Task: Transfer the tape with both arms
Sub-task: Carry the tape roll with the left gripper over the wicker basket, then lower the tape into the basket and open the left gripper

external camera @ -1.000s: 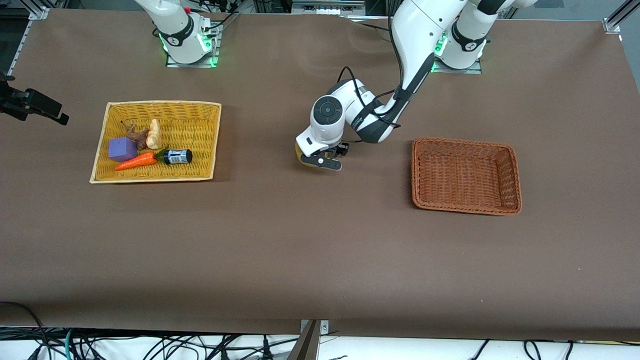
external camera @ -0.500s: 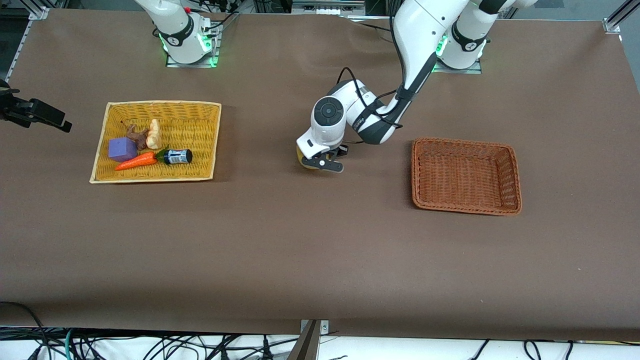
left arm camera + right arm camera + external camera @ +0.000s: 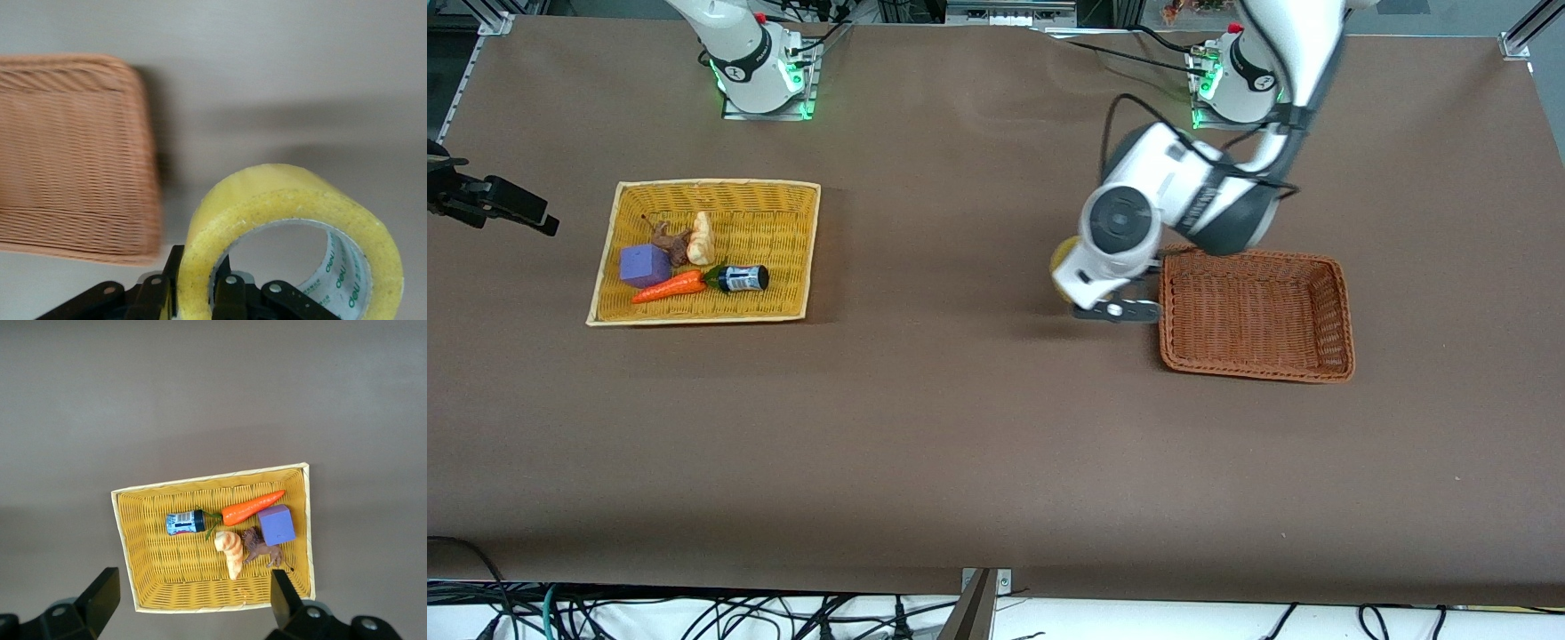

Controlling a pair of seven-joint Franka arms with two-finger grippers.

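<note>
Front view: left gripper (image 3: 1112,307) up in the air over bare table (image 3: 960,427), just beside the brown basket (image 3: 1254,311) rim on the side toward the right arm's end. Tape (image 3: 1064,253) peeks out as a yellow sliver at about 10 o'clock of the white wrist housing, clear of the table. Right gripper (image 3: 494,203) parked high over the table near its edge at the right arm's end, roughly 9 o'clock of the yellow basket (image 3: 707,252); that arm is waiting. Yellow basket holds a purple block (image 3: 645,265), carrot (image 3: 669,286), small dark bottle (image 3: 740,278), a brown toy animal (image 3: 668,240) and a pale pastry-like piece (image 3: 702,238).

Left wrist view: tape (image 3: 293,233) clamped through its wall, one finger (image 3: 230,297) inside the core, the other outside the yellow rim. Roll on edge, green print visible on the inner liner. Brown basket (image 3: 73,160) corner at about 10 o'clock of the roll, apart from it.

Right wrist view: right gripper (image 3: 190,607) spread wide, nothing between the fingers (image 3: 100,597). Yellow basket (image 3: 127,533) directly below, contents untouched: bottle (image 3: 185,521), carrot (image 3: 250,509), block (image 3: 277,524).
</note>
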